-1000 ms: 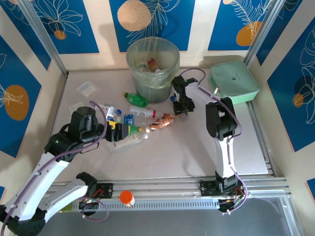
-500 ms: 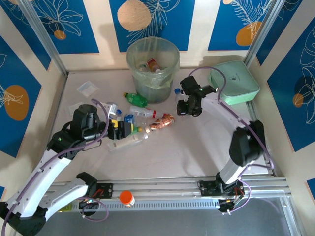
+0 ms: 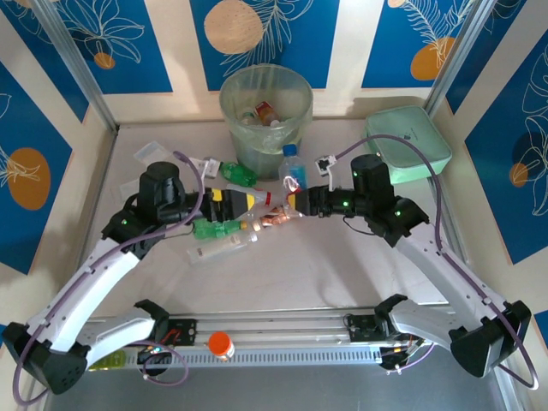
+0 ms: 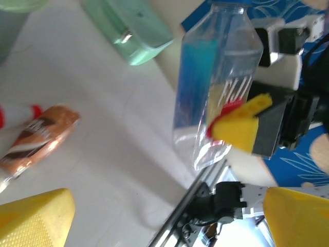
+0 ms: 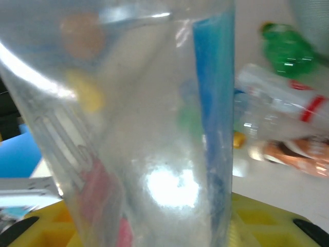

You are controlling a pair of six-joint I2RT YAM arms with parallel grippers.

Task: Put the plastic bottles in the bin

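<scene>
Top external: right hand [image 3: 295,199] clamped on the blue-cap bottle [image 3: 293,171], which stands upright with its long axis vertical and cap up, just lower right of the bin [image 3: 257,141]. The bin lies up-left of the bottle and close, but the left arm looks the one to take it from the right hand and lift it over the rim. Left hand [image 3: 242,199] spread wide and empty, next to the loose bottles [image 3: 214,229] mid-table [image 3: 342,265]

Left wrist: own yellow fingers [image 4: 36,218] far apart, nothing between them; blue-cap bottle [image 4: 216,87] at upper right, pinched by the right hand's finger [image 4: 239,126]; copper bottle [image 4: 41,136] lying at left

Right wrist: blue-cap bottle [image 5: 154,128] close up in the grip; green bottle [image 5: 285,51] at upper right
</scene>
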